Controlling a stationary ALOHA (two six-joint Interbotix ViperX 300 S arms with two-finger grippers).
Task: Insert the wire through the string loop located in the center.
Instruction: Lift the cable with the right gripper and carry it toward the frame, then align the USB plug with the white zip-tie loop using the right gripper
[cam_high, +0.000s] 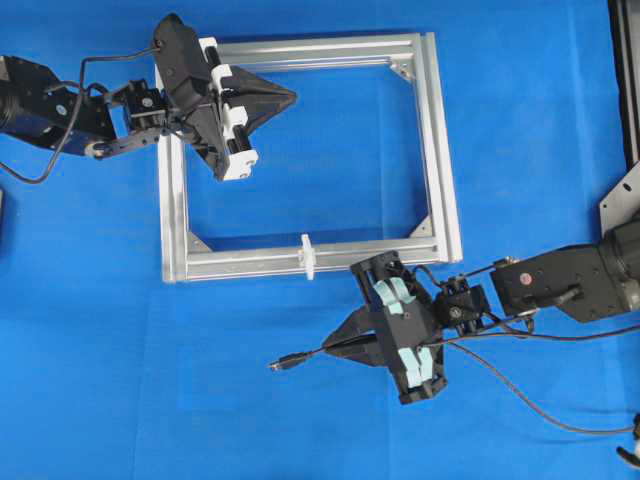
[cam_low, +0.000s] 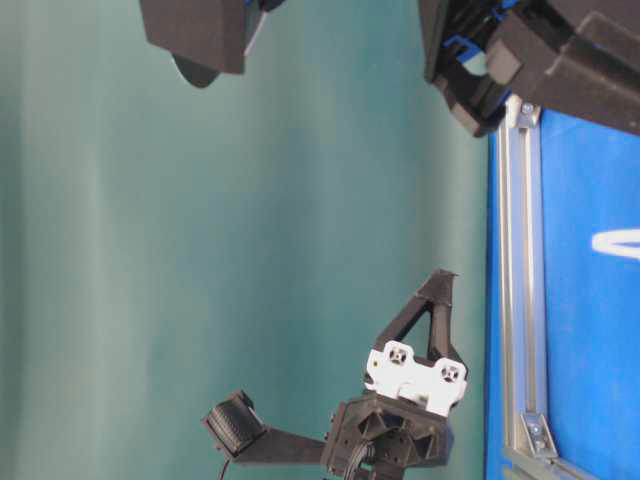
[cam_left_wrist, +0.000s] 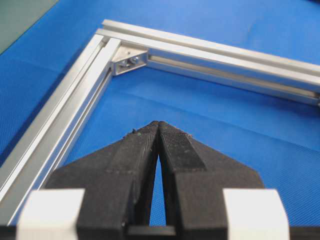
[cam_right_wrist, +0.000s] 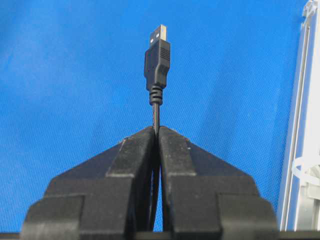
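Overhead view: right tool (cam_high: 335, 348) clenched on wire (cam_high: 305, 355), plug (cam_high: 282, 363) pointing left over counter (cam_high: 120, 380), near side of frame (cam_high: 440, 180). Loop (cam_high: 308, 256) upright on near bar, just beyond. Left tool (cam_high: 285, 97) clenched, holding nothing. Risk judged: plug aimed away from loop; limp free end may droop and snag.

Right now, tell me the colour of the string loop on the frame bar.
White. The string loop stands across the silver frame bar, clearest in the overhead view.

String loop (cam_right_wrist: 306, 170) cut off at right edge, right wrist view; wire (cam_right_wrist: 155, 107) hidden between closed fingers (cam_right_wrist: 132, 165) below plug.
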